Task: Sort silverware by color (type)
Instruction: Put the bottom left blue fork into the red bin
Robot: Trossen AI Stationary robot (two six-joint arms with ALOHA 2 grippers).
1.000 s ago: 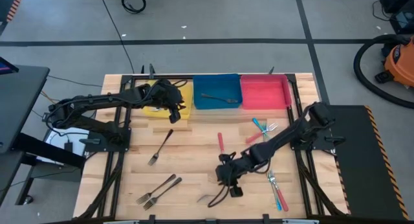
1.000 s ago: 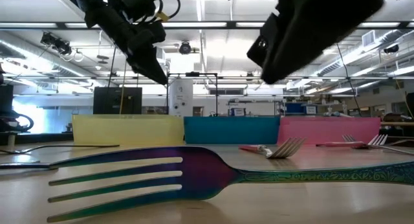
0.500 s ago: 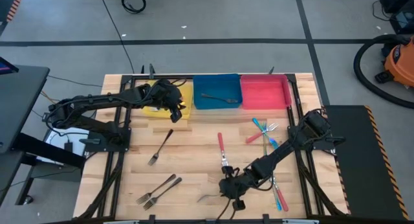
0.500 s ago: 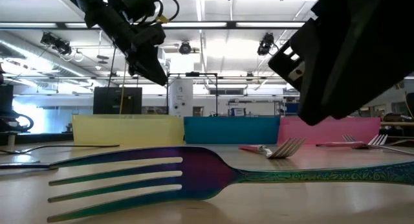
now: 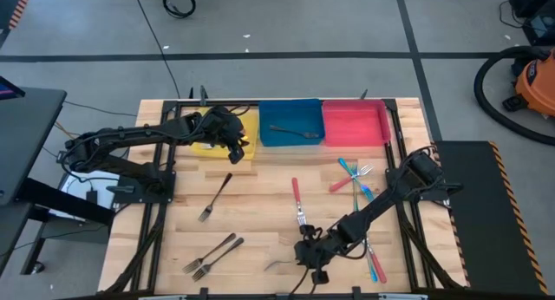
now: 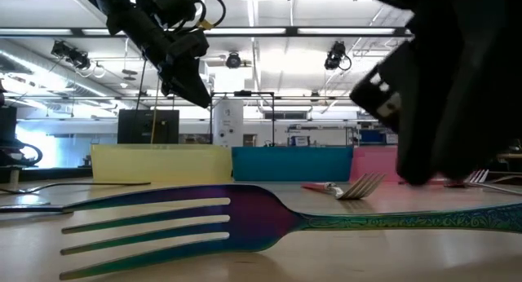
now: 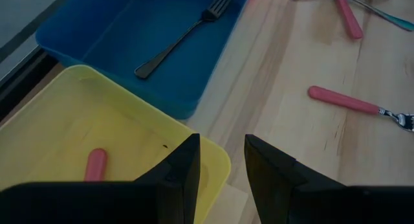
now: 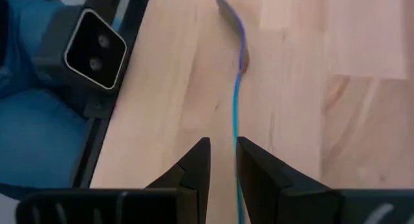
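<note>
You are looking down on a wooden table (image 5: 260, 205) with three bins along its far edge: a yellow bin (image 5: 247, 131), a blue bin (image 5: 290, 122) holding one dark fork (image 5: 295, 131), and a red bin (image 5: 355, 122). The silverware is lying scattered — a grey fork (image 5: 215, 198) in the middle, a pair of grey forks (image 5: 211, 255) near the front, a red-handled fork (image 5: 297, 198), and a cluster of red and teal pieces (image 5: 355, 174) on the right side.

Your right gripper (image 5: 312, 258) is reaching low over the front edge, with a slim iridescent blue-purple fork (image 8: 238, 88) lying on the wood just ahead of it. Its fingers (image 8: 197, 162) are standing slightly apart with the thin handle running between them, but you cannot tell whether they are pinching it.

Your left gripper (image 7: 220, 169) is hanging over the near corner of the yellow bin, parted and holding nothing; a red-handled piece (image 7: 96, 166) is lying inside that bin.

The risk here is the thin, flat handle — it is lying flush on the wood, so the fingers may be closing above it or sliding it off the nearby table edge. In my judgement, a shallow bite could also let it swing and drop on the way.
</note>
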